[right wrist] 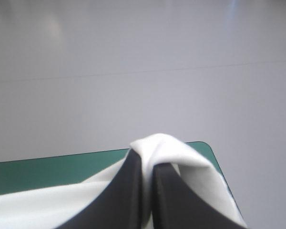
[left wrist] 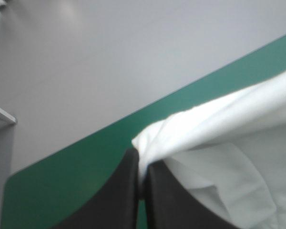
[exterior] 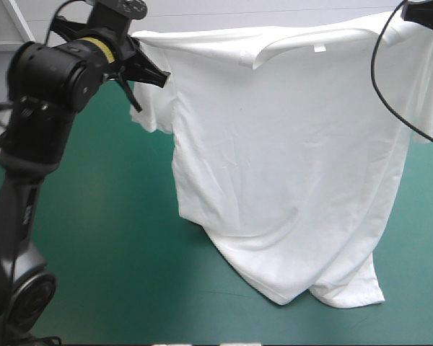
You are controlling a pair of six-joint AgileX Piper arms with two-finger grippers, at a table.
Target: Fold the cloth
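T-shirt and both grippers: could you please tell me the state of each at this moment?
T-shirt: lifted, hanging spread open between the two grippers, collar uppermost.
Left gripper: raised, fingers shut on one shoulder of the T-shirt.
Right gripper: raised, fingers shut on the other shoulder.

Both arms raised, spread wide; left hand (left wrist: 141, 155), right hand (right wrist: 148, 160) clamped on T-shirt (exterior: 289, 144).

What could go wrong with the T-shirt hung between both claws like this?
1. Each claw pinches only a small bunch of the T-shirt: left claw, right claw. A tug may pull it free.
2. The hem looks to rest on the table; dragging it could crumple the bottom.
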